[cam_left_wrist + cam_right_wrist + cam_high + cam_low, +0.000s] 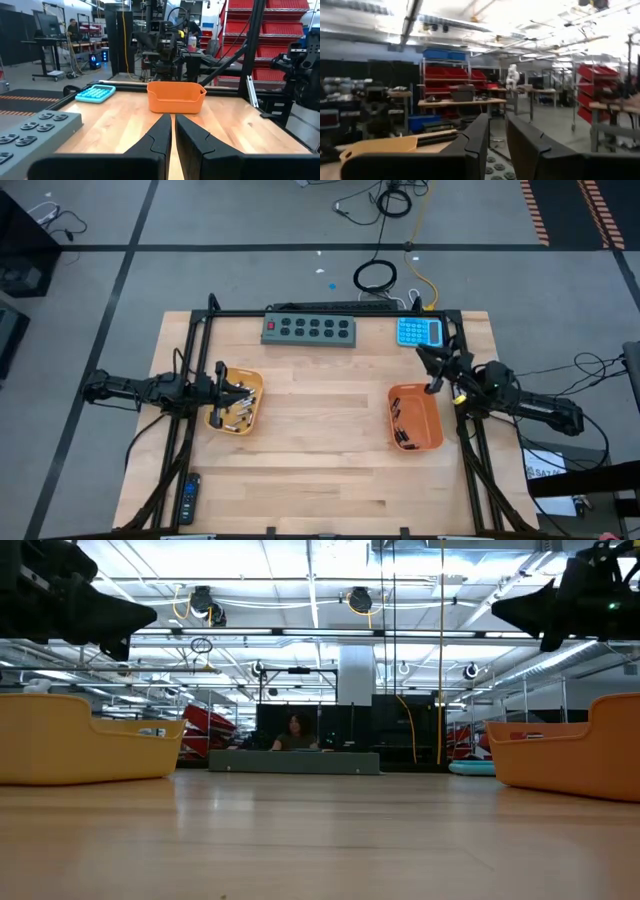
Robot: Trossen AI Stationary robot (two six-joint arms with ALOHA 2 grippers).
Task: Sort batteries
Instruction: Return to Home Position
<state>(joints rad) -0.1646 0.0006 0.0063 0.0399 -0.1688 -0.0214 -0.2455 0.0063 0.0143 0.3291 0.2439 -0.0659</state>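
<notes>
With its fingers pressed together and holding nothing, the left gripper (243, 389) hovers above the left tray (237, 412) of mixed batteries (232, 415), presumably before picking, while the right gripper (433, 387), narrow and empty, waits beside the far tray (415, 418).

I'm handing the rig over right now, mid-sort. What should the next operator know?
Left pincer: shut, nothing seen in it, over the left tray.
Right pincer: holds nothing visible, at the right tray's far edge; open or shut unclear.
Batteries: most in the left tray, light and dark mixed; a few dark ones in the right tray.
Done: a few moved.
Left: most of the sort.
</notes>
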